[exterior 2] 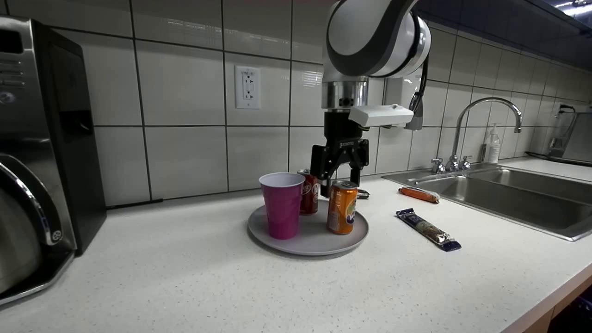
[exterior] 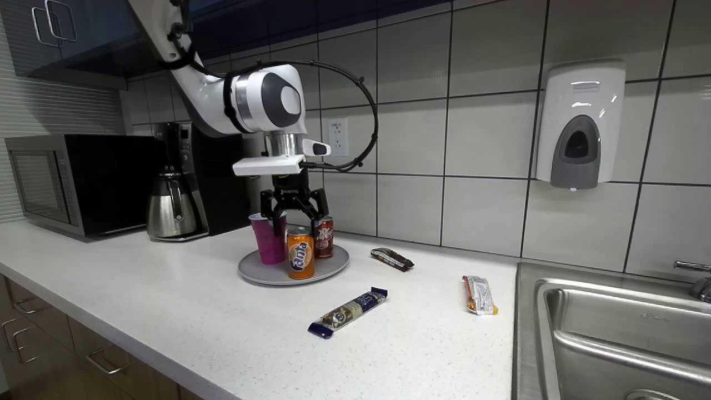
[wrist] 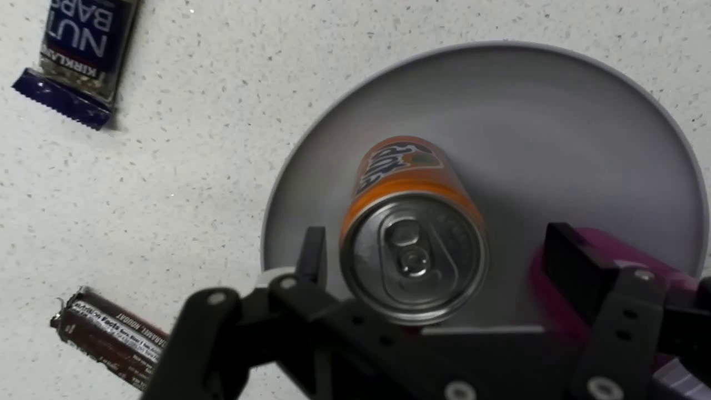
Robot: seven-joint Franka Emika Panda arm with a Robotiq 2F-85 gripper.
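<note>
Now, in an exterior view, see the tool [exterior: 295, 229] hanging above the grey plate [exterior: 253, 269], with the orange Fanta can [exterior: 301, 258], the pink cup [exterior: 268, 244] and the dark red can [exterior: 326, 239] upright on that plate. Likewise, in an exterior view, notice the blue-ended nut bar [exterior 2: 428, 230] lying on the counter [exterior 2: 162, 277], between plate and sink [exterior 2: 518, 199]. In the wrist view, observe fingers [wrist: 315, 253] spread widely to each side of the Fanta can, with visible gaps between, so gripping nothing.
</note>
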